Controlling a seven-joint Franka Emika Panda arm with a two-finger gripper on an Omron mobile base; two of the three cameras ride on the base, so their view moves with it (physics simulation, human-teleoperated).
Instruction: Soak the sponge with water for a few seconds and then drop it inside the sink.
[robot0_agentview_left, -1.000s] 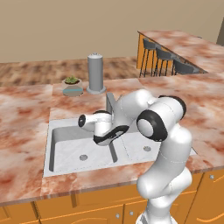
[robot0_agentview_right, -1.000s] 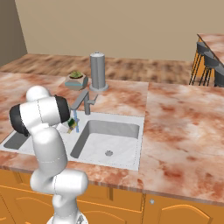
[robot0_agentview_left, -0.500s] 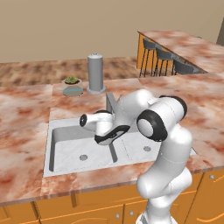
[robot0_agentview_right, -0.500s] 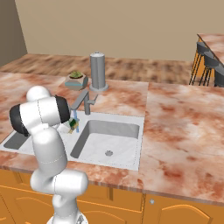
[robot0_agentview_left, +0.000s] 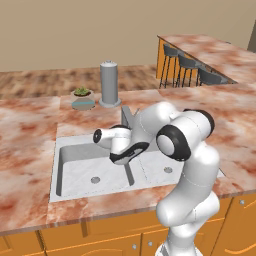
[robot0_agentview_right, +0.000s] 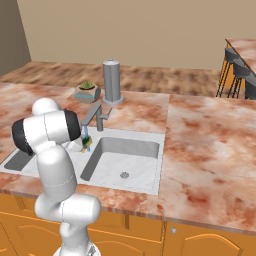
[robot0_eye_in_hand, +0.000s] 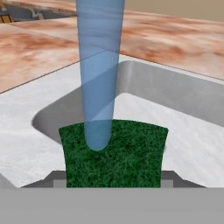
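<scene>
My gripper (robot0_eye_in_hand: 113, 180) is shut on the green sponge (robot0_eye_in_hand: 115, 151), whose dark scouring face fills the space between the fingertips (robot0_eye_in_hand: 54, 179). The light-blue water (robot0_eye_in_hand: 99, 70) falls straight onto the sponge's top edge. Behind it lies the white sink (robot0_eye_in_hand: 175, 94), seen from just above a bowl. In the right base view the sponge (robot0_agentview_right: 88, 142) sits under the faucet (robot0_agentview_right: 95, 113), in the water (robot0_agentview_right: 85, 132), beside the sink's right bowl (robot0_agentview_right: 137, 147). In the left base view my hand (robot0_agentview_left: 125, 150) hovers over the divider of the sink (robot0_agentview_left: 80, 172).
A tall grey canister (robot0_agentview_right: 112, 80) and a small potted plant (robot0_agentview_right: 86, 91) stand on the marble counter behind the faucet. Dark bar stools (robot0_agentview_left: 186, 67) line the far counter at the right. Orange cabinet fronts (robot0_agentview_right: 200, 240) run below the counter edge.
</scene>
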